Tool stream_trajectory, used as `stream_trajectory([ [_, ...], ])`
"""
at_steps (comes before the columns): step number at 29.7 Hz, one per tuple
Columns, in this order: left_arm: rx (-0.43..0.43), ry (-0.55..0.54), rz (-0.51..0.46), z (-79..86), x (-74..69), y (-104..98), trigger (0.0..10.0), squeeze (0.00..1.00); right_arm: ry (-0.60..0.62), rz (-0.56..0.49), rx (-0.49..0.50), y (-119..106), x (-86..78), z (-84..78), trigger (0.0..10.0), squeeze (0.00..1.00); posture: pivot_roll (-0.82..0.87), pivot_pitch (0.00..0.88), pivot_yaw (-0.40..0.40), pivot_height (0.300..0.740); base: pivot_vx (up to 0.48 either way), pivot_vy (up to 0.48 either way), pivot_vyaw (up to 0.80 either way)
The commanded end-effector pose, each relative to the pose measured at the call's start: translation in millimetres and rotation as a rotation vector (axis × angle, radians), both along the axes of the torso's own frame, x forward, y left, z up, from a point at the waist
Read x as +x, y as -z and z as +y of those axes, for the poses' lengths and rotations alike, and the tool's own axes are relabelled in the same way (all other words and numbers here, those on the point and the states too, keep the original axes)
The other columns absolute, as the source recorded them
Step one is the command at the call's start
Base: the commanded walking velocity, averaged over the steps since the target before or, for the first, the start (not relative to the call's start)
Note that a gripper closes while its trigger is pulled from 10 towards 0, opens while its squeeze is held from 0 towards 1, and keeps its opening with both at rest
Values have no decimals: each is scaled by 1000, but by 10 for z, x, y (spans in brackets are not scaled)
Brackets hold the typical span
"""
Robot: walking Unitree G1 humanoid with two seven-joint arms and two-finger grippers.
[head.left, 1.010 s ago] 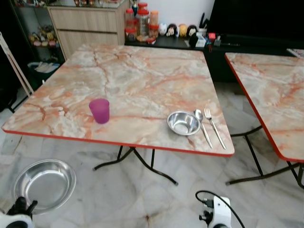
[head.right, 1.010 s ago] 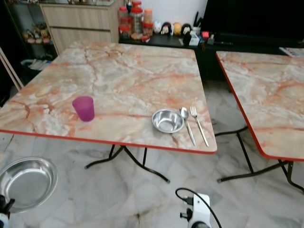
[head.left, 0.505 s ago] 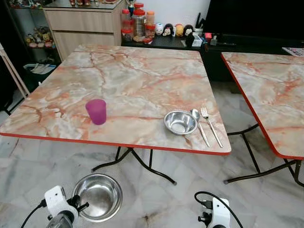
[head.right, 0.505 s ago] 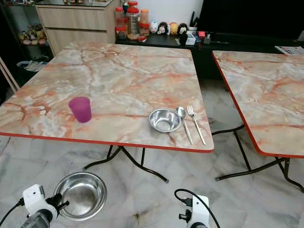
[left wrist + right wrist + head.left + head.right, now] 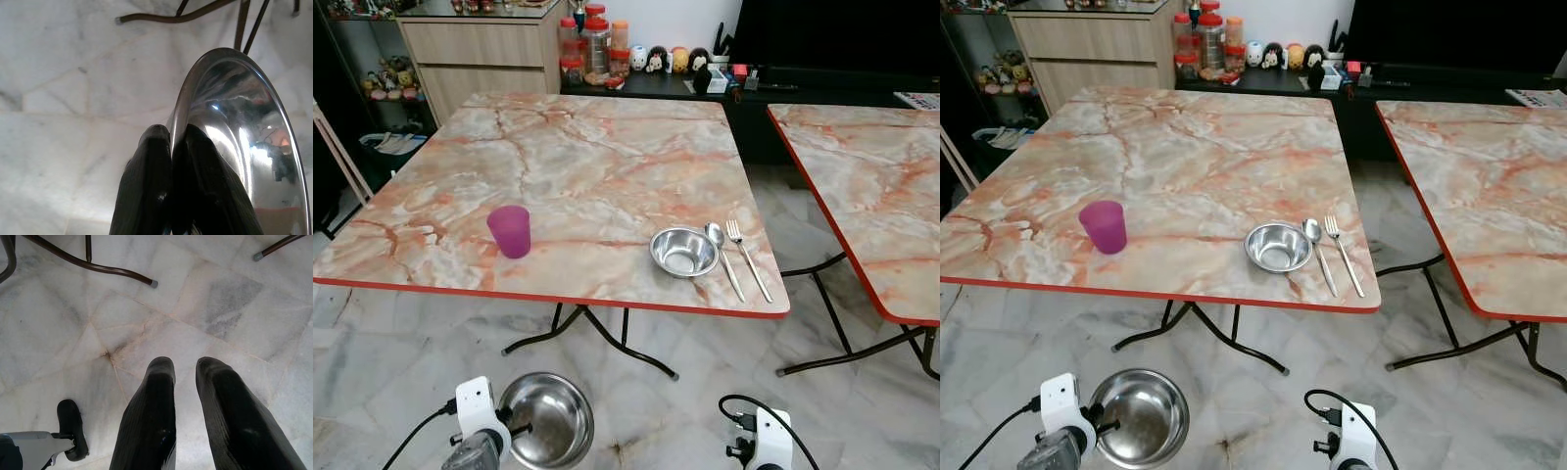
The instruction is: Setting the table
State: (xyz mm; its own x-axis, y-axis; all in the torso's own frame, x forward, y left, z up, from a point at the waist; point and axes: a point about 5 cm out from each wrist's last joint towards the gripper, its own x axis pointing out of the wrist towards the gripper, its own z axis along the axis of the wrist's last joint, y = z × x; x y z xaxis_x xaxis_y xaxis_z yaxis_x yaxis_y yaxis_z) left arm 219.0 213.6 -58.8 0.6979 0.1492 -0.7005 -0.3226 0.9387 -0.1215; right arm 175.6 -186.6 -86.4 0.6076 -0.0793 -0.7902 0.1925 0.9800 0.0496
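Steel bowl (image 5: 545,419) is hanging low over the floor (image 5: 372,352) before your worktop (image 5: 597,166), its rim pinched by your left hand (image 5: 170,147), while your right hand (image 5: 185,369) is idling over the tiles, fingers slightly parted and holding nothing.

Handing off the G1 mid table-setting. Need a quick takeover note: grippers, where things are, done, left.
Left gripper: shut on the rim of a large steel bowl, held low over the floor in front of the near table.
Right gripper: open, holding nothing, hanging idle above the floor.
On the table: purple cup near the front left; small steel bowl near the front right, with spoon and fork beside it.
Done: that one place looks laid.
Left: the large bowl is not yet on the table.
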Motion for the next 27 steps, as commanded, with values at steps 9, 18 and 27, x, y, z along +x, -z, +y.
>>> stream_trajectory([
  [9,108,29,84,-83,-62,64,10000,0,27,-27,-5,-34,54,-46,10000,0,10,0,-28,740,0,-155,0],
  [18,130,20,93,-66,-60,61,10000,0,32,-22,-10,-28,38,-61,10000,0,4,0,-25,740,0,-370,0],
  [27,133,-26,116,22,-143,91,10000,0,33,-22,-13,-29,34,-71,10000,0,7,0,-31,740,0,-400,0],
])
